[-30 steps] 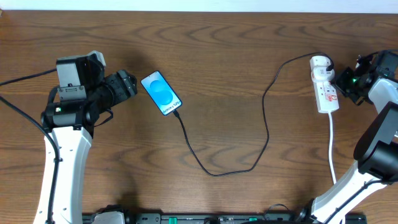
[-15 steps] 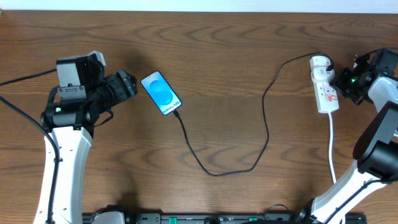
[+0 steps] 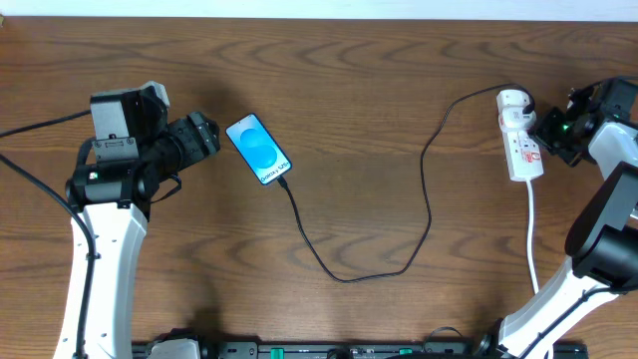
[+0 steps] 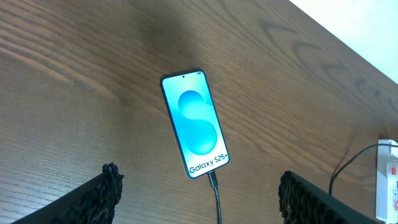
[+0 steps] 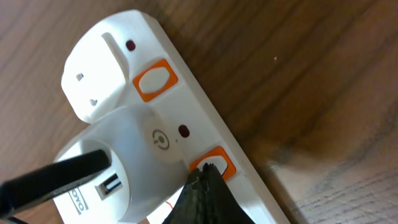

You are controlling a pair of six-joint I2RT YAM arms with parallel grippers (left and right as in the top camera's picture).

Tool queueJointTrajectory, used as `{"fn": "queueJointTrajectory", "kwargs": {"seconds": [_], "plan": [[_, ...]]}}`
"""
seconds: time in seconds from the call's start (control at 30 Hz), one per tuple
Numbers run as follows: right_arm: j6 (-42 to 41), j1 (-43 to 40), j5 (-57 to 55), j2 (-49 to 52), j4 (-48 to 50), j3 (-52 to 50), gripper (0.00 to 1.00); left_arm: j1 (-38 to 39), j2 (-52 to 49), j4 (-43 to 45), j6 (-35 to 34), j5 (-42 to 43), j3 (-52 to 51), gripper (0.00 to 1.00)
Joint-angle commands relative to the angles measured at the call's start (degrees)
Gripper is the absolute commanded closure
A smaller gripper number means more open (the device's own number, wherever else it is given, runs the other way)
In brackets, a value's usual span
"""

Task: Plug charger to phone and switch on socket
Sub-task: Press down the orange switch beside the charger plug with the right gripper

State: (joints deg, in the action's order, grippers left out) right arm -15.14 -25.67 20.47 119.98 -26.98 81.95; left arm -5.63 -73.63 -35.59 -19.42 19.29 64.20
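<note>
Showing "Galaxy S25+", phone [image 4: 194, 124] faces splayed left gripper [image 3: 209, 136]; clenched right gripper [image 5: 205, 177] seemingly touches socket [image 5: 181, 104].

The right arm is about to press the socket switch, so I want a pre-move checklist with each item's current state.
1. The charger seated in the phone: ok.
2. The adapter plugged into the socket: ok.
3. The right gripper shut, tip at the orange switch beside the adapter: ok.
4. That switch already on: cannot tell.
5. The left gripper open, apart from the phone: ok.
</note>
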Motion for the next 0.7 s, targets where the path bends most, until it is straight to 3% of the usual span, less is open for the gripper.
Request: {"fn": "queueJointTrajectory", "kwargs": {"seconds": [0.0, 0.3, 0.67], "plan": [[-2.2, 0.4, 5.8, 3.7, 1.4, -1.7, 0.99, -0.2, -0.1, 0.0, 1.0, -0.5, 0.5, 0.18], [-2.0, -0.6, 8.4, 3.7, 1.9, -1.7, 0.99, -0.2, -0.1, 0.0, 1.0, -0.5, 0.5, 0.18], [-2.0, -0.6, 3.8, 3.7, 1.6, -1.7, 0.99, -0.2, -0.1, -0.2, 1.0, -0.5, 0.5, 0.18]]}}
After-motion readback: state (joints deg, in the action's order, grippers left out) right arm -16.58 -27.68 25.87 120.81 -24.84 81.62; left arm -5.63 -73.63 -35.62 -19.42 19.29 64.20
